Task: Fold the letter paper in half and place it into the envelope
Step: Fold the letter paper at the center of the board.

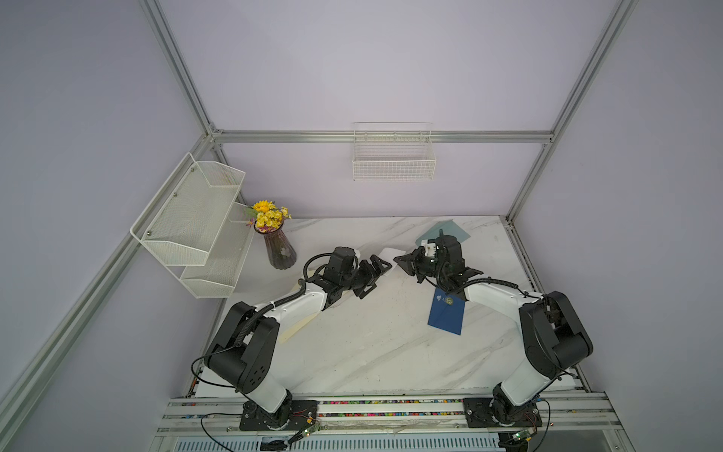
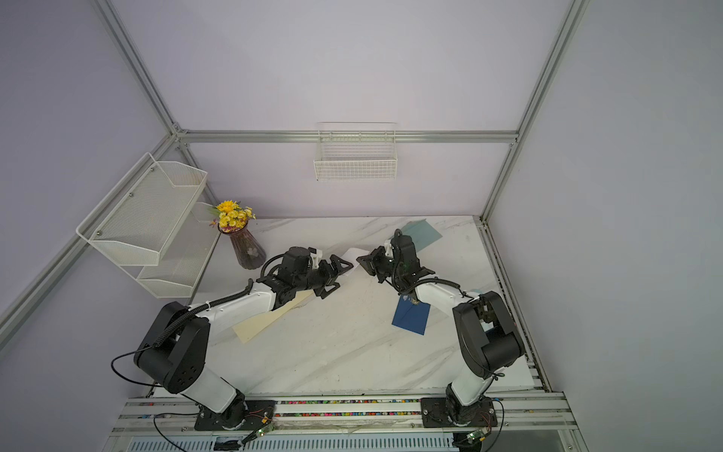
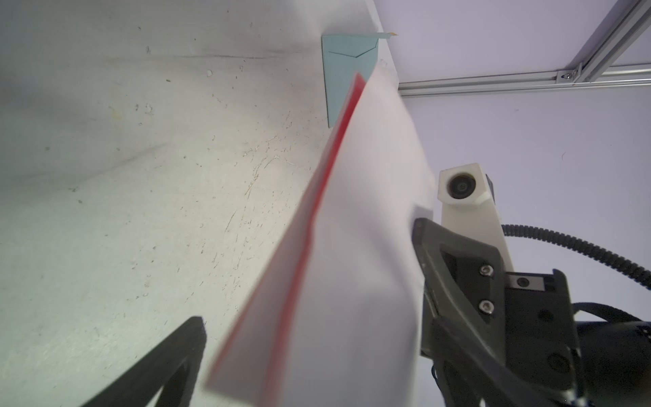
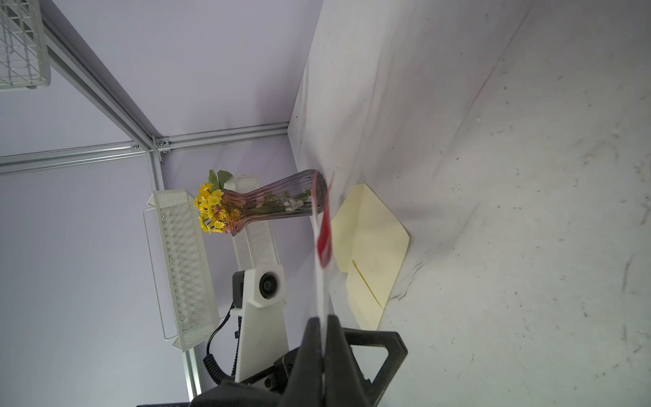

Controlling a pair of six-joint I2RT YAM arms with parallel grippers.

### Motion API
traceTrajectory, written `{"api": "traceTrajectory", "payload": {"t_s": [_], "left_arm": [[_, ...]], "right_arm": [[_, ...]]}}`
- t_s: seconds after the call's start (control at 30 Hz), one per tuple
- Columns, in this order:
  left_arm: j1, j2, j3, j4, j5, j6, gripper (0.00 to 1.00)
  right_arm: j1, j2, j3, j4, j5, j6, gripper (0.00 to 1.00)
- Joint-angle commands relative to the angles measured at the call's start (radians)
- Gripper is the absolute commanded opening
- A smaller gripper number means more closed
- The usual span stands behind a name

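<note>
**Letter paper in the air between the pincers, not in any envelope**

Right pincer (image 4: 322, 324): shut tight on one edge of the letter paper (image 4: 322, 282). The white sheet with a red band stands on edge and runs straight out from its tips, off the table (image 1: 352, 352).

Left pincer (image 1: 377, 276): jaws wide apart and holding nothing. It faces the right pincer tip to tip, and the sheet's free end sits just at its tips. The left wrist view shows the paper between its two fingers; contact can't be told.

That view seems to show two layers, so a fold may already be in. Can't tell for sure.

Envelopes, all flat on the table:
- cream envelope (image 4: 373, 232), behind the left pincer, under that arm
- dark blue envelope (image 1: 446, 317), behind the right pincer, under its forearm
- pale blue envelope (image 1: 450, 231), beyond the right pincer's wrist

Which one is the target is unclear.

Step, as a judgement: mid-air fold or handover. Next, the left pincer likely needs to shut on the free edge without creasing it crooked, then the sheet comes down to an envelope mouth.
</note>
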Motion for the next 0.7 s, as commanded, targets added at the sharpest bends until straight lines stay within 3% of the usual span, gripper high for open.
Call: {"api": "traceTrajectory", "payload": {"t_s": [0.0,0.23,0.43,0.67], "left_arm": [[0.009,-0.033,0.023,-0.019,-0.006,0.013,1.0],[0.027,-0.055,-0.038,0.097,-0.024,-0.039,0.99],[0.051,-0.03,-0.097,0.288,-0.02,-0.116,0.83],[0.064,0.023,-0.123,0.443,0.013,-0.178,0.72]], "right_arm": [[-0.003,-0.044,-0.015,0.052,0.019,0.027,0.0],[-0.002,-0.069,-0.1,0.129,0.023,0.073,0.0],[0.014,-0.083,-0.148,0.163,0.031,0.094,0.0],[0.028,-0.075,-0.166,0.193,0.041,0.109,0.0]]}}
